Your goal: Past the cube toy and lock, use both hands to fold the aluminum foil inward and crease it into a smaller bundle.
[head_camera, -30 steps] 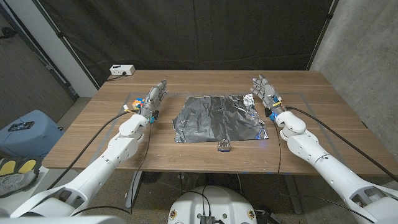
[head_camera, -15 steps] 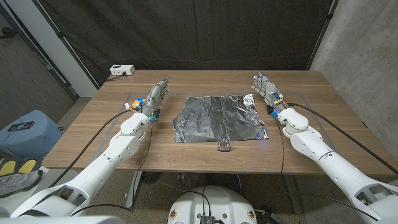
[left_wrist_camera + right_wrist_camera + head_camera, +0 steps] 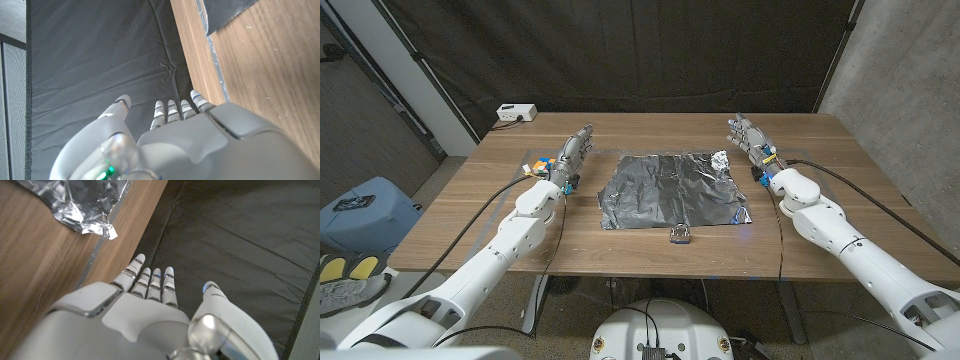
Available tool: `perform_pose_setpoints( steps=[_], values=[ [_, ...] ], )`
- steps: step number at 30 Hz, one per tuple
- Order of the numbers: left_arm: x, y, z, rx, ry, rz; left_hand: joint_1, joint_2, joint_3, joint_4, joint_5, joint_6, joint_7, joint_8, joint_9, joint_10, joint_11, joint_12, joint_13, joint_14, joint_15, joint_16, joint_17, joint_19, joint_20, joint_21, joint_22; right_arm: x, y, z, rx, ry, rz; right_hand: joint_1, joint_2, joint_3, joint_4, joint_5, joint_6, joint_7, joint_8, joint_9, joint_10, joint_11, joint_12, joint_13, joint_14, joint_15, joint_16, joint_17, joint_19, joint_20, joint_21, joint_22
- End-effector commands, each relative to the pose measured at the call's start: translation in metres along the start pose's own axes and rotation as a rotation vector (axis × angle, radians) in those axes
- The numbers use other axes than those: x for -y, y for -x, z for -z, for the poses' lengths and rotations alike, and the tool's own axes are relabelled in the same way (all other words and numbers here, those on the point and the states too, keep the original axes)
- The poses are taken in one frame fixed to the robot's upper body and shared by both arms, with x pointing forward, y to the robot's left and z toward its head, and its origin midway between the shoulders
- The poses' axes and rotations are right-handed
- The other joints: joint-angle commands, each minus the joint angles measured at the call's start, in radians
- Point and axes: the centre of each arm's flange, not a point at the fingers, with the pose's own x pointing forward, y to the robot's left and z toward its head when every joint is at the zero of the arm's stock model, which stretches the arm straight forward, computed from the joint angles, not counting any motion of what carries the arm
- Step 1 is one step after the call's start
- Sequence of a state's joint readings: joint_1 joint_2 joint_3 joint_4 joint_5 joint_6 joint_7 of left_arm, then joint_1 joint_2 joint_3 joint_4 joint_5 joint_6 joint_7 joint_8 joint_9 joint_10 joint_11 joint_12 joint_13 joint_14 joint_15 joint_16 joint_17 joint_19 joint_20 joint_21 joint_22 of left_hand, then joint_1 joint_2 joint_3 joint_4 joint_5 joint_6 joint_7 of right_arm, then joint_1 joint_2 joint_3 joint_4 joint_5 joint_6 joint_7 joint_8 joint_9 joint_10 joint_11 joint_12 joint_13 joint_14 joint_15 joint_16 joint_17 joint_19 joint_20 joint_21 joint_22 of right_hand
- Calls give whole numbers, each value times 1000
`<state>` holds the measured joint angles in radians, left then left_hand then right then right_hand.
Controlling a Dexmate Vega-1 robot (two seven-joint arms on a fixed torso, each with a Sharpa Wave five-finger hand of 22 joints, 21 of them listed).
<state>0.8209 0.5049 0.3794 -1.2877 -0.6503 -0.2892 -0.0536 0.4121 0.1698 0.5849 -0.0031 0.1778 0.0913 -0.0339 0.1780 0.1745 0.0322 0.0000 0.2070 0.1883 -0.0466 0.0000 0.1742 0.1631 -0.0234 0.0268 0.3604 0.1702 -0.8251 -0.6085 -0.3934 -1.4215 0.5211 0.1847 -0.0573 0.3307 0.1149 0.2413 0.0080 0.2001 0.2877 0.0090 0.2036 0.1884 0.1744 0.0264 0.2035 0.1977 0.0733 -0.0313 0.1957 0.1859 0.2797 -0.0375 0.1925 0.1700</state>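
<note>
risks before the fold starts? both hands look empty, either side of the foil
1. The lock sits at the aluminum foil's near edge; folding inward could drag or trap it.
2. The foil's far right corner is already crumpled, so creases may come out uneven.
3. The cube toy lies right beside the left hand; a sweep outward could knock it.

we see the back of our left hand (image 3: 200,145), fingers (image 3: 172,110) straight and close together, thumb apart, holding nothing. beyond them runs the wooden table (image 3: 260,65), a corner of the aluminum foil (image 3: 222,12) lying on it, and a black curtain (image 3: 95,60) behind.
</note>
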Motion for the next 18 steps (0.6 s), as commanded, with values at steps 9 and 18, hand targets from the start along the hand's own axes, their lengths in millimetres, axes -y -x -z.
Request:
perform_pose_setpoints(
  steps=[9,18],
  values=[
    [2,-3,1,0,-1,19,14,0,3,-15,7,10,2,7,3,13,0,3,2,-9,-1,3,3,1,0,-8,4,0,-1,-22,-47,268,19,25,-13,6,-26,-6,31,12,11,6,-9,6,-2,3,-1,7,-3,2,-3,7,-1,2],
    [6,-2,0,5,-3,28,17,1,3,-21,8,13,4,7,3,13,0,3,2,-8,-1,3,3,3,1,-11,4,1,1,-30,-68,381,33,166,-12,65,-144,3,41,24,12,8,-8,13,-1,3,4,16,0,0,8,20,2,1]
  ],
)
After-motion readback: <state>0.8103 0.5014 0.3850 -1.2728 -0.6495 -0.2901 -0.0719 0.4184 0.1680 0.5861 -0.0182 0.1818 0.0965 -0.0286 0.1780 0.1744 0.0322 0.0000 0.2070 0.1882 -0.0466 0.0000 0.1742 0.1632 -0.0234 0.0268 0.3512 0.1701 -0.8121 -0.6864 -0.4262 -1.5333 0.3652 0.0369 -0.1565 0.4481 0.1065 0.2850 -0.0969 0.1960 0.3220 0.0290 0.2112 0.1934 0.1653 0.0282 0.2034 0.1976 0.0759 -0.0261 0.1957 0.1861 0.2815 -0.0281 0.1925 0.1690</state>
